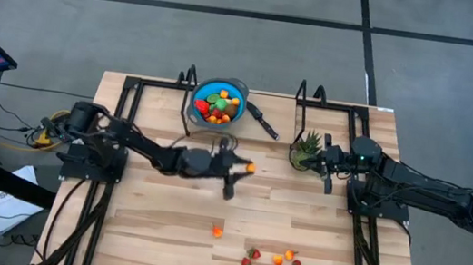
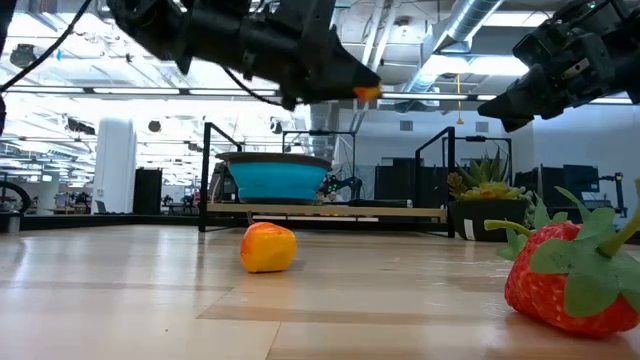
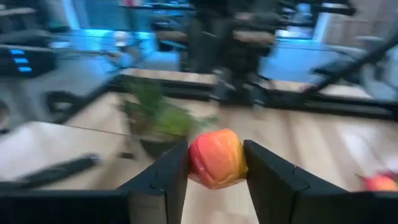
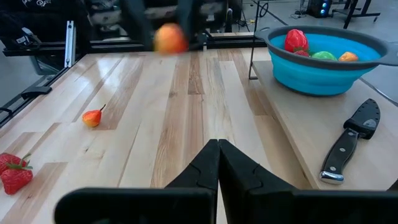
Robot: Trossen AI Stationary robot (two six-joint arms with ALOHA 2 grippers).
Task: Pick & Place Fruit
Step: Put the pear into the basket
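A small orange-red fruit (image 3: 216,157) hangs in the air over the middle of the table, between the fingers of my left gripper (image 1: 248,166). The low view shows this fruit (image 2: 367,92) high above the wood. The blue bowl (image 1: 219,101) at the far middle holds several fruits. More fruits lie near the front edge: an orange piece (image 1: 217,232) and strawberries (image 1: 249,260). My right gripper (image 4: 217,146) is shut on nothing and waits at the right, beside a spiky green plant (image 1: 308,148). My left gripper pinches the fruit's two opposite sides (image 3: 194,158) between its two fingers. The fingers lie about level and come from the table's left. The fruit sits at their free ends, lifted clear of the table.
A black-handled knife (image 1: 265,123) lies right of the bowl, both on a raised light board (image 4: 292,134). Black metal frames (image 1: 132,91) stand along the table's left and right sides. Bare wood stretches between the bowl and the loose fruits (image 1: 277,261).
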